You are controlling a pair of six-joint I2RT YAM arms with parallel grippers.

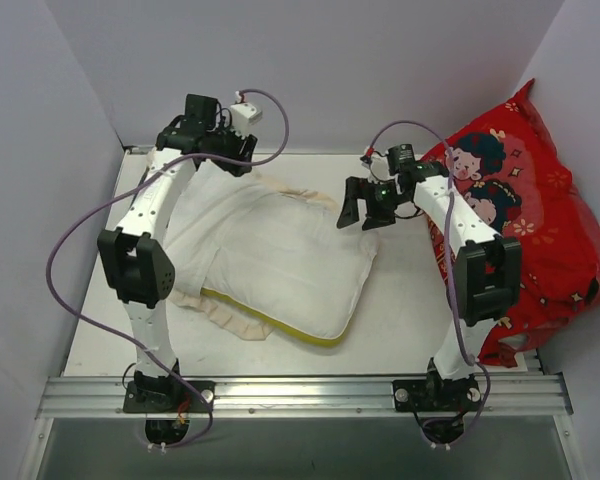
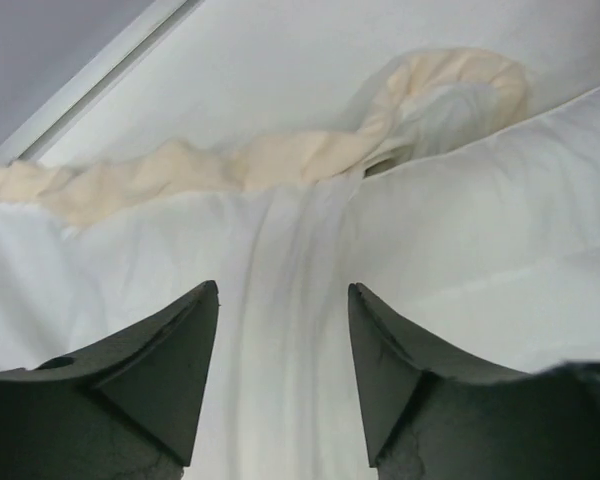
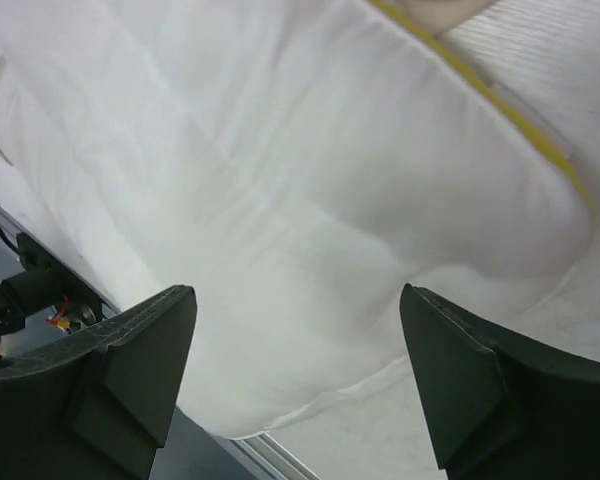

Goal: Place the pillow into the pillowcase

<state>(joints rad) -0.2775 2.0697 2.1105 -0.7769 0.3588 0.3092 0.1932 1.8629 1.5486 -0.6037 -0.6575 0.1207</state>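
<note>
Just beneath the spread right claw (image 3: 297,292) lies the pillow (image 3: 310,180).

pillow (image 1: 300,255) smooth matt cloth, pillowcase (image 1: 228,320) soft crumpled cream fabric, red cushion (image 1: 545,215) shiny printed cloth, left gripper (image 2: 283,290) matt black, probably plastic, rail (image 1: 300,393) brushed metal

No readable text in any view — no words, numbers or brand marks.
The red cushion (image 1: 545,235) on the right is printed only with cartoon children and small yellow motifs, with no lettering that can be made out. The white pillow (image 1: 300,260), with its yellow edge strip, and the frilled pillowcase (image 1: 230,320) are plain fabric — the casings of the left arm (image 1: 140,265) and right arm (image 1: 485,275) show no legible marking.
</note>
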